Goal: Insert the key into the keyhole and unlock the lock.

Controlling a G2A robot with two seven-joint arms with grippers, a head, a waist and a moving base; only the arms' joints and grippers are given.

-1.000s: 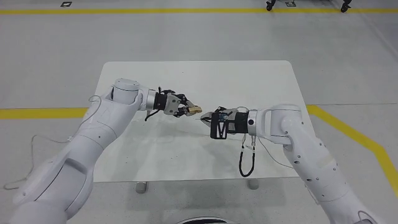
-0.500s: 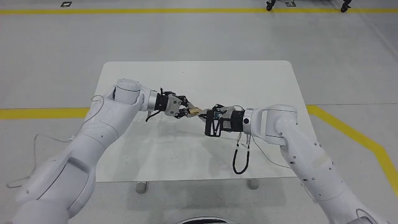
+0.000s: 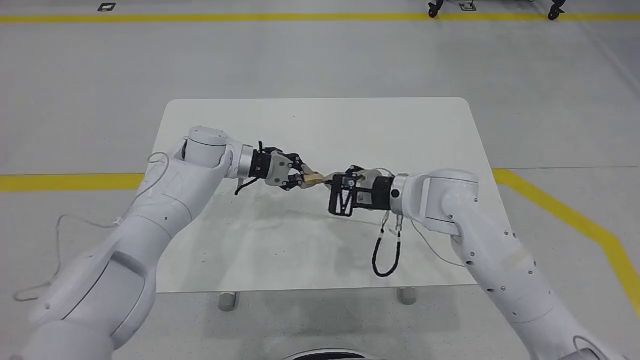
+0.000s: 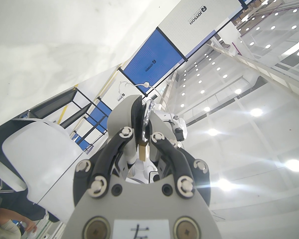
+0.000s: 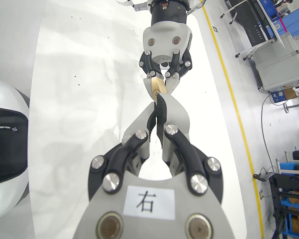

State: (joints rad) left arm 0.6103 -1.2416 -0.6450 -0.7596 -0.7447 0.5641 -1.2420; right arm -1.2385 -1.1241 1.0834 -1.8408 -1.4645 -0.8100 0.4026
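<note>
The brass lock [image 5: 156, 87] is held clear of the white table [image 3: 420, 130], clamped between the fingers of the left gripper [image 5: 160, 82], which are closed on it. In the left wrist view its silver shackle [image 4: 147, 115] is seen caught between the two pads. The end of the lock that bears the keyhole [image 5: 154, 92] is turned away from the left palm and faces the right gripper [image 5: 159, 99]. The right fingers are pressed together, their black ribbed pads [image 5: 162, 115] meeting only near the tips. Their tips are set right against the keyhole end of the lock, just beyond the left fingertips. The key itself cannot be made out, as anything between the right pads is hidden by them. From above, the two grippers are seen tip to tip over the middle of the table, with the lock lodged between them.
</note>
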